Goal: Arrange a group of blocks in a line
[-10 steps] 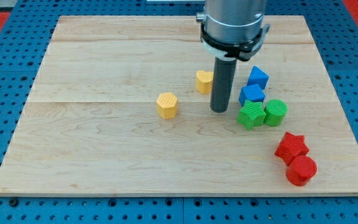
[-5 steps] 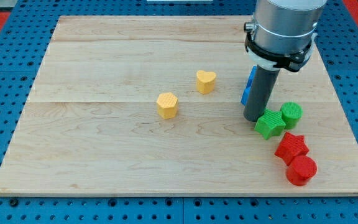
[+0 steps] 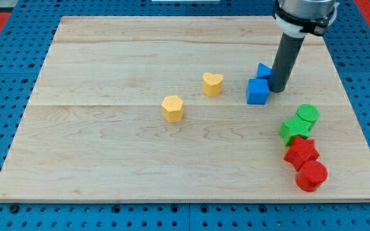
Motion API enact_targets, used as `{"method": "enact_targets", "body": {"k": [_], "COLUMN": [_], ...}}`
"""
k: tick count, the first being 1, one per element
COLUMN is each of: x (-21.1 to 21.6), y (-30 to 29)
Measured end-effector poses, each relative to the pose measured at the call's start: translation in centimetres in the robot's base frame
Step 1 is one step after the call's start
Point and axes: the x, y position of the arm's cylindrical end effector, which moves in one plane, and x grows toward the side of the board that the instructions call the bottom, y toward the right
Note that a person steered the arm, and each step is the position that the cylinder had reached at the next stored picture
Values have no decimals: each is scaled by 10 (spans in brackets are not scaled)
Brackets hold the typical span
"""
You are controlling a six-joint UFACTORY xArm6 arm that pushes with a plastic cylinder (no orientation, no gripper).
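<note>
My tip [image 3: 279, 90], the lower end of the straight dark rod that serves as end effector, has nothing to clench or release and grasps nothing; it rests on the pale wooden plank surface [image 3: 108, 160] towards the view's upper right. It stands just to the view's right of two blue blocks: the blue cube-shaped plastic block [image 3: 257, 91] lies just beside it on the view's left, and a second blue block [image 3: 263, 70], partly hidden behind the rod so its shape is hard to make out, sits touching the first one towards the view's top. Whether the tip actually touches either blue block cannot be told. Further to the view's left lies a yellow heart-shaped block [image 3: 212, 84], and beyond it, lower and further left, a yellow hexagonal block [image 3: 172, 108], the two well apart from each other. Below the tip, towards the view's lower right, four blocks run in a close slanting string: a green cylinder block [image 3: 308, 115] at the top, a green star-shaped block [image 3: 295, 131] touching it, a red star-shaped block [image 3: 300, 153] below that, and a red cylinder block [image 3: 311, 175] at the bottom near the surface's edge.
</note>
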Motion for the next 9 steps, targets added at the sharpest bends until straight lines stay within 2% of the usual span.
{"method": "enact_targets", "body": {"k": [1, 2, 3, 5, 6, 7, 9], "x": [11, 58, 104, 114, 107, 81, 62], "y": [91, 160, 155, 65, 30, 23, 9]}}
